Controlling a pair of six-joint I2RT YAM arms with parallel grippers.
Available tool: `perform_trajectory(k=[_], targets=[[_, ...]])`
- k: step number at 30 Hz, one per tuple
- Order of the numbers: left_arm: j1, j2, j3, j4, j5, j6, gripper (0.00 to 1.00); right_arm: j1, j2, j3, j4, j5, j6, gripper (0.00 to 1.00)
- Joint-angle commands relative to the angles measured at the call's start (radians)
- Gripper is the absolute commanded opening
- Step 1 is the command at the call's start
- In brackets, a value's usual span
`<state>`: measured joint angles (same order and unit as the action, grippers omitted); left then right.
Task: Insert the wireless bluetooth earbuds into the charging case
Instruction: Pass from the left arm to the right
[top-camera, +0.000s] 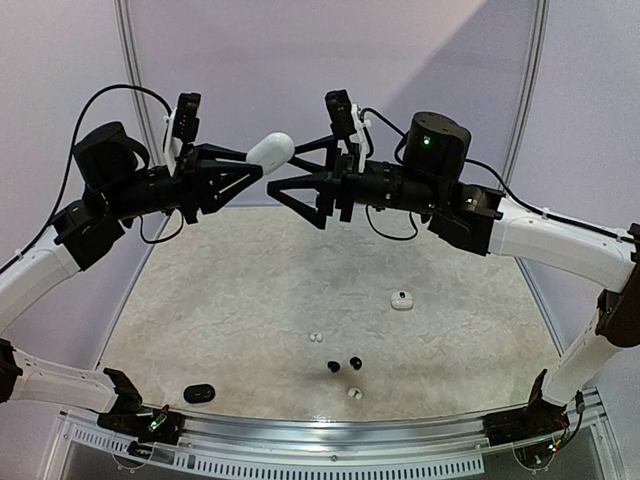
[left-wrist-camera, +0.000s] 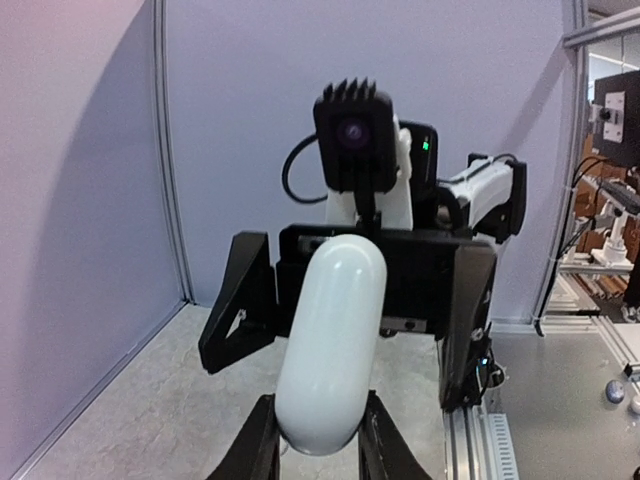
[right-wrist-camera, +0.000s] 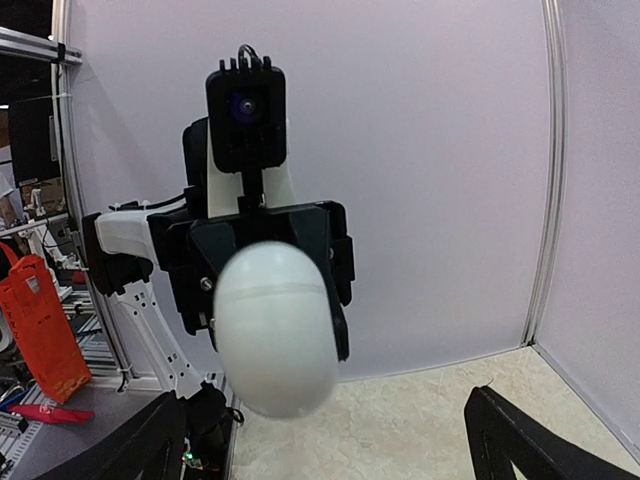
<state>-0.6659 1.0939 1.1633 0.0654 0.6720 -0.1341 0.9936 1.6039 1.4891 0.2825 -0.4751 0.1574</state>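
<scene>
Raised left tool (top-camera: 256, 166) clamps case (top-camera: 271, 152) facing spread right tool (top-camera: 284, 170).

My left fingers (top-camera: 250, 175) and right fingers (top-camera: 285, 187) are matt black triangles with cut-out webs. Just behind each pair, a square black camera (left-wrist-camera: 355, 135) with a finned top rides on a white bracket (left-wrist-camera: 388, 205), and a black cable (left-wrist-camera: 287, 168) loops off it. Farther back from the fingers sit round black motor housings (top-camera: 447, 157), one showing a green light (top-camera: 428, 140), then smooth white links (top-camera: 560, 240) with black joints.
</scene>
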Motion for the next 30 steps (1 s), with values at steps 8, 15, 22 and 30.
perform_trajectory(k=[8,15,22,30], targets=[[0.014,-0.023,0.036,-0.372,-0.02,0.385,0.0,0.0,-0.012,0.23,-0.603,0.018,-0.257,0.96],[0.014,-0.019,0.053,-0.398,-0.024,0.418,0.0,0.015,0.081,0.343,-0.728,-0.011,-0.304,0.67],[0.014,-0.016,0.052,-0.408,-0.027,0.428,0.0,0.02,0.097,0.349,-0.754,-0.02,-0.321,0.43],[0.012,-0.018,0.053,-0.463,-0.023,0.473,0.0,0.019,0.092,0.349,-0.735,-0.025,-0.318,0.22]])
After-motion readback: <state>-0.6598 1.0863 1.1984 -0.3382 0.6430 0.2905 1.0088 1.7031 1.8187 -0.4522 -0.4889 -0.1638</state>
